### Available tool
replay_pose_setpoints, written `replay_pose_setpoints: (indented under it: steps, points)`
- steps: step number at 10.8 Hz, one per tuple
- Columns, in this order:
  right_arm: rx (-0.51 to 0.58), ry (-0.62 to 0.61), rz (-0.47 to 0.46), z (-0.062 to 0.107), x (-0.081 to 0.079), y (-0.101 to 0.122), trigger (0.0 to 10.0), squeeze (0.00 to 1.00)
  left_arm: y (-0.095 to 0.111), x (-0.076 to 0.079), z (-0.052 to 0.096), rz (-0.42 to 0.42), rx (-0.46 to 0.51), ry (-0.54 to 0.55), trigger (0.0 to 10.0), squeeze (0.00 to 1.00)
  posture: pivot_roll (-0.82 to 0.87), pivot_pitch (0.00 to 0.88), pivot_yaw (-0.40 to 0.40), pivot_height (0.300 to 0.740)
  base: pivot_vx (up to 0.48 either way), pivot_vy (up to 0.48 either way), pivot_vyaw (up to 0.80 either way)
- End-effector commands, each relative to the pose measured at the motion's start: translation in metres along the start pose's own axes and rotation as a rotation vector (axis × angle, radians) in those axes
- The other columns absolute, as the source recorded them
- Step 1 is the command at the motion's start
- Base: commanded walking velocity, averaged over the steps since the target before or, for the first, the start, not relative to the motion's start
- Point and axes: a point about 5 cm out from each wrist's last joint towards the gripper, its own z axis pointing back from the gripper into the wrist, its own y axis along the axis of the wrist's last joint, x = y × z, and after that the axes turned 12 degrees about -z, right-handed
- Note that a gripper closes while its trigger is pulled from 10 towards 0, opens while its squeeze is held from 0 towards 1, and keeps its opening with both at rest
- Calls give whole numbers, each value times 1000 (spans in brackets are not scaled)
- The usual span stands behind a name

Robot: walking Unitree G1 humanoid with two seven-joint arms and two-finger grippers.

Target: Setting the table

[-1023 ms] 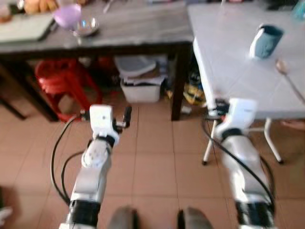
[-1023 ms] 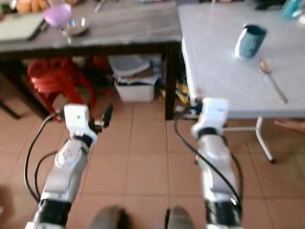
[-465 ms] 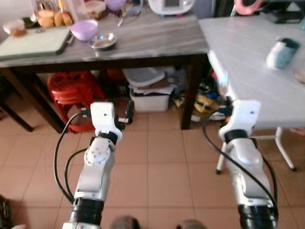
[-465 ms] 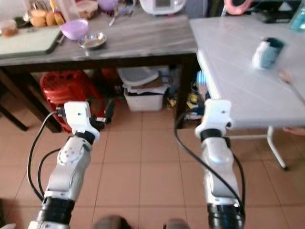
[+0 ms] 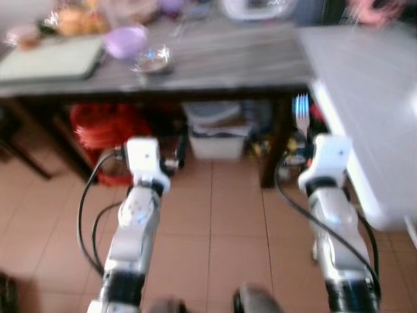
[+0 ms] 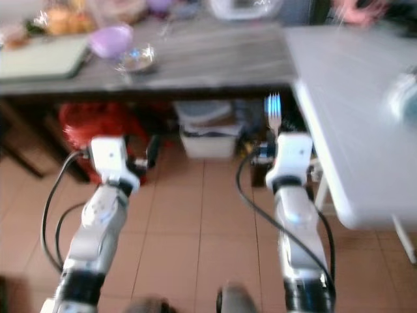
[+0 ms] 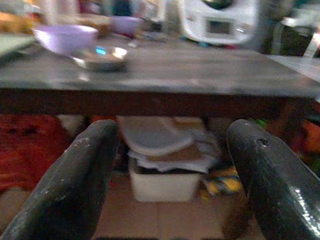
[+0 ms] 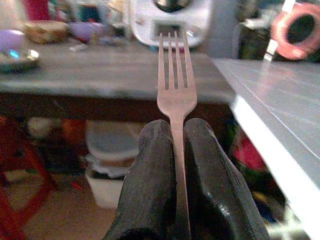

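My right gripper (image 8: 177,131) is shut on a metal fork (image 8: 174,85), whose tines stick out past the fingertips. In the eye views the fork (image 5: 300,115) stands upright above the right wrist, beside the near-left corner of the white table (image 5: 371,111). My left gripper (image 7: 172,150) is open with nothing between its fingers (image 7: 85,170); it hangs in front of the dark wooden table (image 5: 215,62). On that table sit a purple bowl (image 5: 125,41) and a small metal bowl (image 5: 151,60).
Under the dark table are a red plastic stool (image 5: 107,130) and a white bin (image 5: 218,134) with papers. A white appliance (image 8: 172,20) stands at the back of the dark table. A grey-green board (image 5: 52,59) lies at its left. Tiled floor lies ahead.
The camera has swung left and the picture is more blurred. The fork now stands out clearly above the right wrist. The blue cup on the white table has almost left the view.
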Motion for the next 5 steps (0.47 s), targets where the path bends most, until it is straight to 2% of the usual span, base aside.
replay_pose_setpoints:
  steps: [1, 5]
  points:
    - [21, 35, -22, -2, -11, 4, 10000, 0, -2, -10, 2, -18, -8, 33, 10000, 0, -99, 72, 61, 740, 480, 0, 0]
    - [18, 31, -29, -3, -10, 4, 10000, 0, -2, -7, 1, -9, -11, 20, 10000, 0, -102, 69, 63, 740, 480, 0, 0]
